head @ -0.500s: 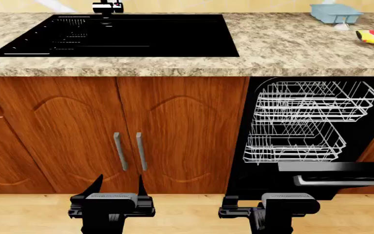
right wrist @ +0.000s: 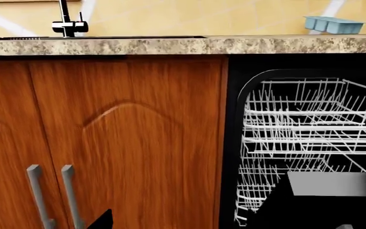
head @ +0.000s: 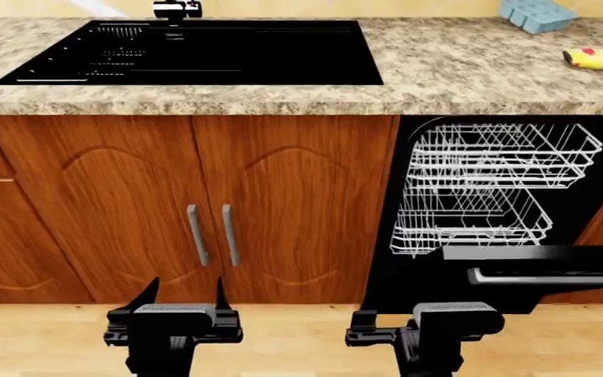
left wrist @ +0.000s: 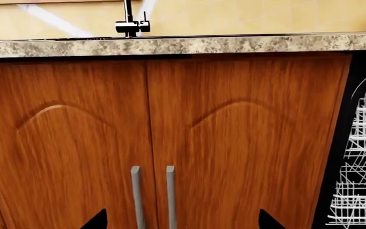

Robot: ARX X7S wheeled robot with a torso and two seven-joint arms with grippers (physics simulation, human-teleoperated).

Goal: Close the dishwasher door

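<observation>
The dishwasher door is a glossy black panel with a silver bar handle. It hangs open, tilted out from the dishwasher's opening at the lower right of the head view. White wire racks show inside. The door also shows in the right wrist view. My left gripper is open and empty in front of the brown cabinet doors. My right gripper is low in front of the dishwasher door; its dark fingers blend into the black panel. One fingertip shows, set wide.
A speckled counter runs along the top with a black sink, a tap, a blue tray and a yellow object. Two grey vertical handles are on the cabinet doors. The wooden floor lies below.
The counter, cabinets and dishwasher sit slightly higher in the head view. Both grippers have shifted a little to the left. The door's tilt looks the same.
</observation>
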